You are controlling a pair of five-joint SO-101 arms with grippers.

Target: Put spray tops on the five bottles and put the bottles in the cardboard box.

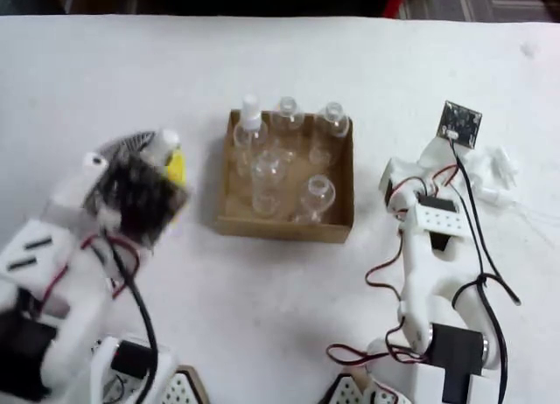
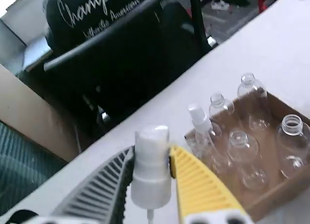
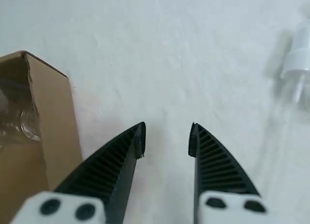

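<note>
Cardboard box (image 1: 282, 228) sits at the centre of the high view: brown, shallow, open on top. Five clear plastic bottles (image 1: 267, 184) stand inside, round-shouldered w/ narrow threaded necks. The capped bottle (image 1: 251, 128), at the box's upper-left corner, has a white spray top screwed on. The other 4 necks are bare: 2 more along the back row, 2 in front.

Left gripper (image 1: 163, 156) is at centre-left of the high view, just left of the box and apart from it. Its grey and yellow fingers are closed in narrow on a white spray top (image 2: 151, 168), pinching it from both sides. A thin dip tube sticks out at one end. In the left wrist view the box (image 2: 264, 200) and bottles lie beyond the held top.

Right gripper (image 3: 167, 136) has its black fingers spread w/ a moderate gap and nothing between them. It is over bare white table (image 3: 160, 54), w/ a box corner (image 3: 48, 117) on one side and a loose spray top (image 3: 296, 64) on the other. In the high view, loose spray tops (image 1: 500, 166) lie at the right of the frame, near the right arm.
</note>
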